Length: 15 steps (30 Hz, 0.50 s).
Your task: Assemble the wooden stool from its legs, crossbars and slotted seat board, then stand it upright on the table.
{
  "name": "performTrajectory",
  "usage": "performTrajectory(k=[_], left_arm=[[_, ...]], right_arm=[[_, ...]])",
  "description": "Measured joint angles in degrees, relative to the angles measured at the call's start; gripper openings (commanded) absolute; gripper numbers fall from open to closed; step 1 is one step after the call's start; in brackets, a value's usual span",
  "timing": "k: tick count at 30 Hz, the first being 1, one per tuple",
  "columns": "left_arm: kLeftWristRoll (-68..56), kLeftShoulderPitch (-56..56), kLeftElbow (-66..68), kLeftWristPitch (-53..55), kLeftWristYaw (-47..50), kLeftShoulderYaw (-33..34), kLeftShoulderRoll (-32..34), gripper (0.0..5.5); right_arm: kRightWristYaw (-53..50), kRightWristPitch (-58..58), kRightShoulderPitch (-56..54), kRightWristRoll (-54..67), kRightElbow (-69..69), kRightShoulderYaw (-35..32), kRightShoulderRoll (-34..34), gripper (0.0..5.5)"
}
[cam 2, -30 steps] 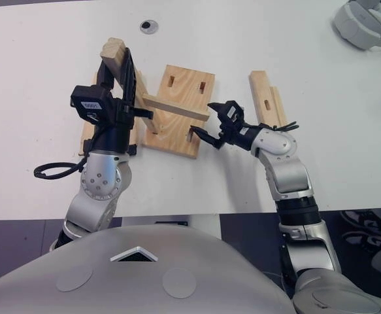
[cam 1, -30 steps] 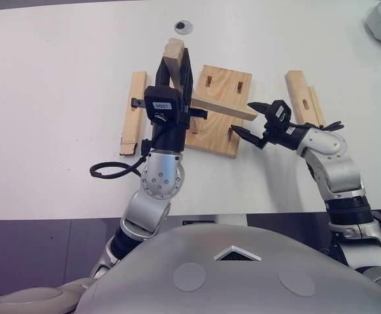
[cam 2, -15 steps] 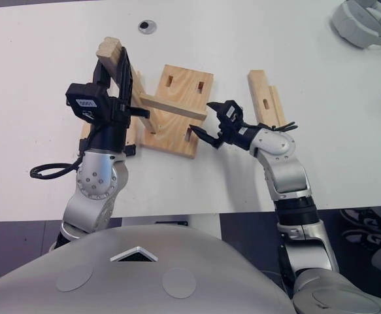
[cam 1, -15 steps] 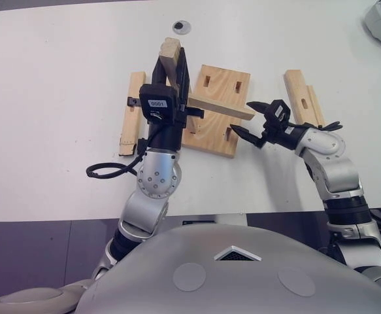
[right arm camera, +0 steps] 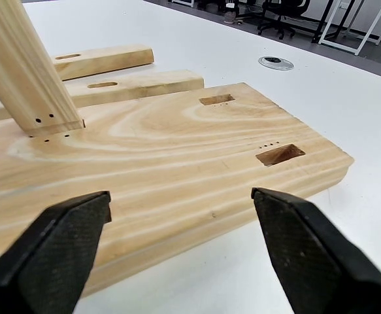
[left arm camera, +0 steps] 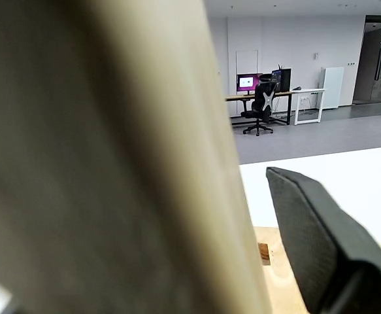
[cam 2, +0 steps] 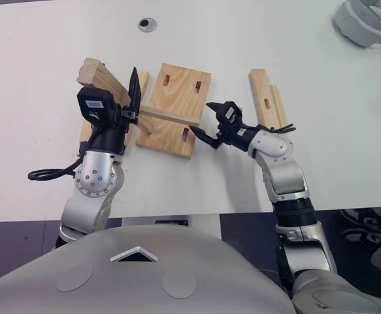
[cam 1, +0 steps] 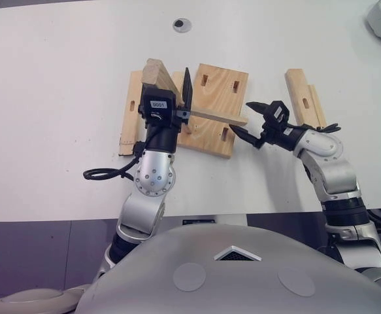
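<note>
1. Left eye view: a white label [cam 1: 158, 104] with dark print was carried on the housing of the left gripper [cam 1: 169, 85].
2. The left gripper was being opened to let go of a wooden leg [cam 1: 159, 72], which was tilted above the table [cam 1: 59, 78]. A crossbar [cam 1: 219, 118] joined to that leg was stretched across the slotted seat board [cam 1: 216, 85] toward the right gripper [cam 1: 240, 117].
3. The right gripper's fingers were spread wide at the near right edge of the slotted seat board, just beside the crossbar's free end, and nothing was pinched between them.
4. The slotted seat board was laid flat on the table, between a second leg [cam 1: 132, 114] lying on the left and two wooden pieces [cam 1: 301, 95] lying side by side on the right.
</note>
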Motion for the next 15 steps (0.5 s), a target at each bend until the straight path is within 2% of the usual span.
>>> performTrajectory(k=[2, 15], left_arm=[[0.0, -0.03, -1.06, 0.82, -0.36, 0.18, -0.14, 3.93], [1.94, -3.16, -14.86, 11.81, -6.69, 1.5, -0.89, 3.93]], right_arm=[[-0.21, -0.08, 0.1, 0.0, 0.02, 0.0, 0.02, 4.04], [-1.88, -0.46, 1.75, -0.1, 0.04, 0.12, 1.38, 4.04]])
